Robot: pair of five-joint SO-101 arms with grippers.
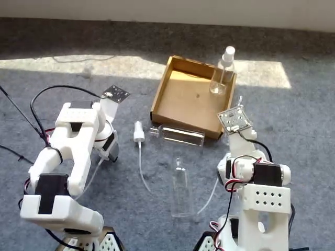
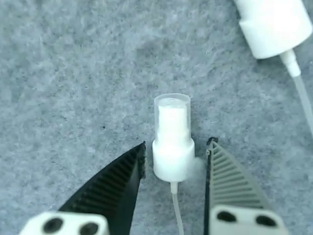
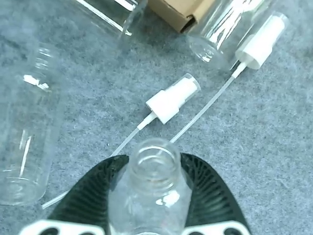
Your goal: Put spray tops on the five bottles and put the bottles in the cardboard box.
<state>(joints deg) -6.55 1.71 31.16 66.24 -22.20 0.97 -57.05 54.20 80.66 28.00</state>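
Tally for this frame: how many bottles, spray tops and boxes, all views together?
Bottles: 5 (capped bottle in the cardboard box, three loose bottles, held bottle in the right gripper)
Spray tops: 5 (one fitted top, four loose tops)
Cardboard box: 1
Total: 11

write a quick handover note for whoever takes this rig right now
Left hand: open, straddling a spray top, not gripping it.
Right hand: shut on an uncapped bottle.
Done: one capped bottle stands in the cardboard box.
Loose: a lying bottle just in front of the box, a second lying bottle closer in, both uncapped; a loose spray top beside them.
Left: cap the remaining bottles, then box them.
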